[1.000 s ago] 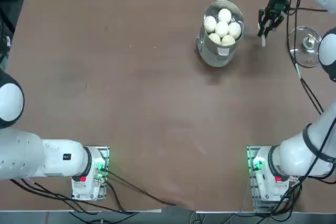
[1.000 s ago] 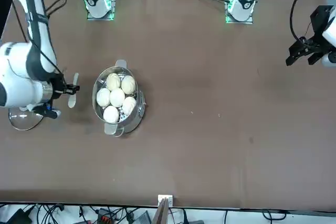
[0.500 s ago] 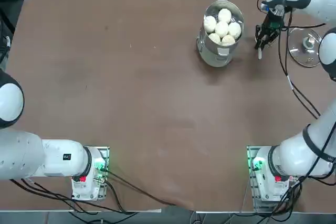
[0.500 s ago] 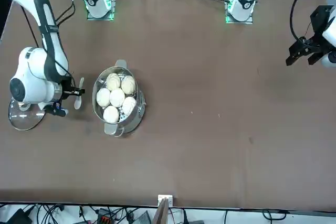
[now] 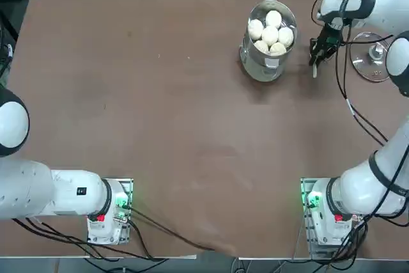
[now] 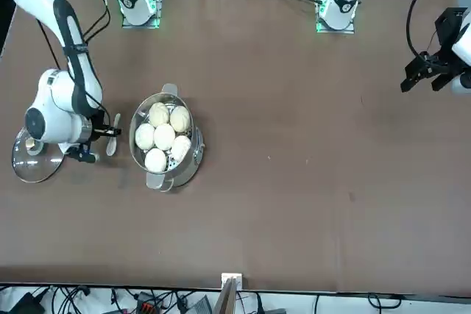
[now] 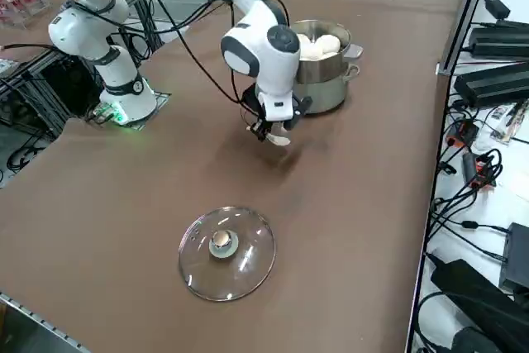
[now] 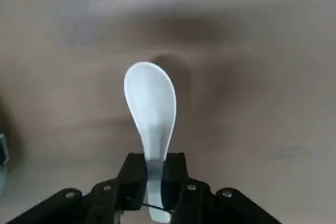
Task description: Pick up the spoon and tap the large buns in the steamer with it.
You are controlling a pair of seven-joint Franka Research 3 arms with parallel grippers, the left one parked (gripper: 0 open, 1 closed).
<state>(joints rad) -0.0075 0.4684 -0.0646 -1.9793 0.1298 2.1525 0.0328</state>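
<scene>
My right gripper (image 8: 155, 174) is shut on the handle of the white spoon (image 8: 150, 106), whose bowl sticks out past the fingertips above the brown table. In the top view the right gripper (image 5: 317, 55) holds the spoon (image 5: 315, 70) just right of the steamer (image 5: 268, 55), apart from it. The shiny steamer (image 6: 180, 159) holds several large buns (image 6: 163, 137), round and white, clustered inside. In the front view the spoon (image 6: 112, 143) hangs between the gripper (image 6: 96, 136) and the steamer's wall. From the right side view the spoon (image 7: 278, 138) sits low beside the steamer (image 7: 324, 80).
A clear glass lid (image 5: 372, 55) with a knob lies flat on the table right of the gripper, also seen as the lid (image 7: 226, 250) in the right side view. The brown table (image 5: 160, 107) stretches wide to the left of the steamer.
The right gripper, still shut on the spoon, has moved down toward the table and a little closer to the steamer. The steamer, buns and lid have stayed put.
</scene>
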